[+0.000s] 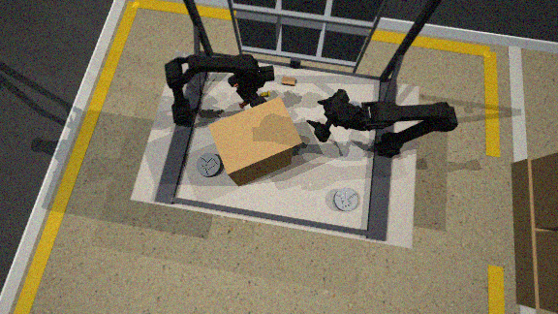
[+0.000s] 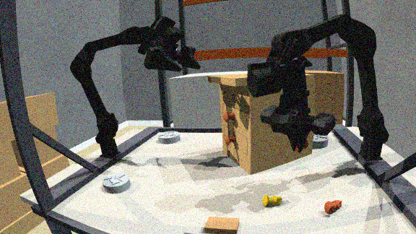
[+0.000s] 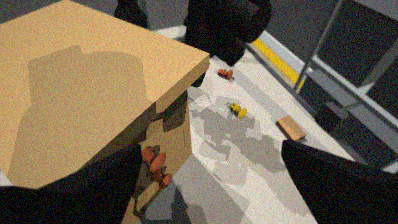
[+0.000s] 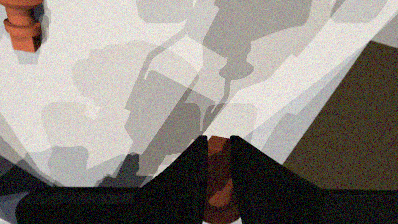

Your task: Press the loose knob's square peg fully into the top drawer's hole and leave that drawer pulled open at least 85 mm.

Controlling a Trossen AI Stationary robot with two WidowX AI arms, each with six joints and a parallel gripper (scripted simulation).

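Note:
My right gripper [image 2: 299, 144] [image 4: 218, 143] is shut on an orange-red knob [image 4: 220, 172], held above the table beside the cabinet; its square peg shows between the fingertips. The wooden cabinet [image 1: 257, 136] [image 2: 267, 137] [image 3: 100, 75] stands mid-table. Orange-red knobs [image 2: 228, 115] [image 3: 158, 162] sit on its shaded drawer face. The top drawer's hole cannot be made out. My left gripper [image 1: 315, 112] [image 2: 188, 65] [image 3: 211, 149] is open and empty, high on the drawer-face side of the cabinet.
Another orange-red knob [image 2: 333, 206] [image 3: 225, 74] [image 4: 22, 25], a yellow knob [image 1: 264, 94] [image 2: 271, 201] [image 3: 238, 110] and a small wooden block [image 1: 289, 80] [image 2: 222, 224] [image 3: 291, 128] lie on the table. Grey discs [image 1: 208, 165] [image 1: 346, 200] [image 2: 116, 182] stand around the cabinet.

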